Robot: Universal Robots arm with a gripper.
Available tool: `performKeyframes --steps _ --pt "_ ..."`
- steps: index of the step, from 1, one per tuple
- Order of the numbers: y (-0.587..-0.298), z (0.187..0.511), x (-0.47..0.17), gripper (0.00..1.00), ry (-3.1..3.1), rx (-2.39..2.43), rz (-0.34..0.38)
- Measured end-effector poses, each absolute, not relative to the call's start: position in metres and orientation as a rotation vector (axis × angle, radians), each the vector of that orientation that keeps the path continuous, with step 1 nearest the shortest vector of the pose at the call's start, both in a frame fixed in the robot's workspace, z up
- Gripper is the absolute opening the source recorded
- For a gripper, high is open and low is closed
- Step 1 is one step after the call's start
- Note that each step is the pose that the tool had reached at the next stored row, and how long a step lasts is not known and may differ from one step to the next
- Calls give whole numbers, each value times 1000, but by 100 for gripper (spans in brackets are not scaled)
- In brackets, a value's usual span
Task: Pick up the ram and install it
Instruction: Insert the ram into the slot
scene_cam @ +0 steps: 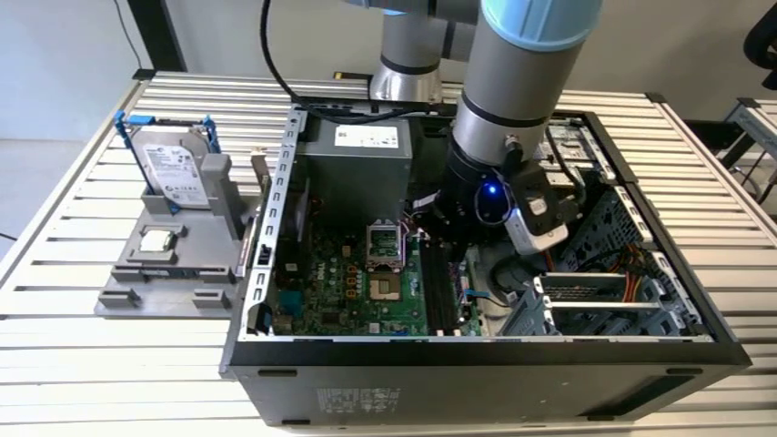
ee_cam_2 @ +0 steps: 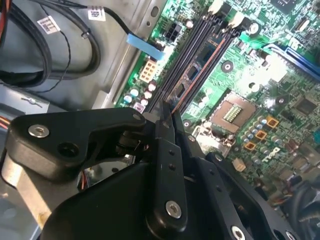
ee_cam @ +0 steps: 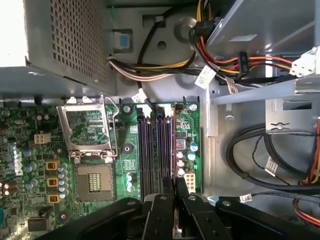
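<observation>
Black tool [ee_cam: 170, 192] pinched together on thin ram [ee_cam_2: 169, 111], over memory slots [ee_cam: 155, 150], cables [ee_cam: 260, 155] beside, processor socket [ee_cam: 92, 182] near.

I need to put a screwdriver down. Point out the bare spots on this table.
Bare table slats lie beside the grey fixture, at the exterior view's lower left, and right of the computer case. Inside the case it is crowded: arm, cables, motherboard.
</observation>
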State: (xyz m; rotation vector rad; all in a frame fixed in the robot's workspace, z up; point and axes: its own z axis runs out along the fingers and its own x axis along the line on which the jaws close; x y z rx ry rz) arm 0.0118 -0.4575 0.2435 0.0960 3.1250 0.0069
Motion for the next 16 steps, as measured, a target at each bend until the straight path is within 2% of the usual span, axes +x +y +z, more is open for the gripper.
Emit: performKeyframes --steps 16 --pt "-470 230 12 0 3129 94 7"
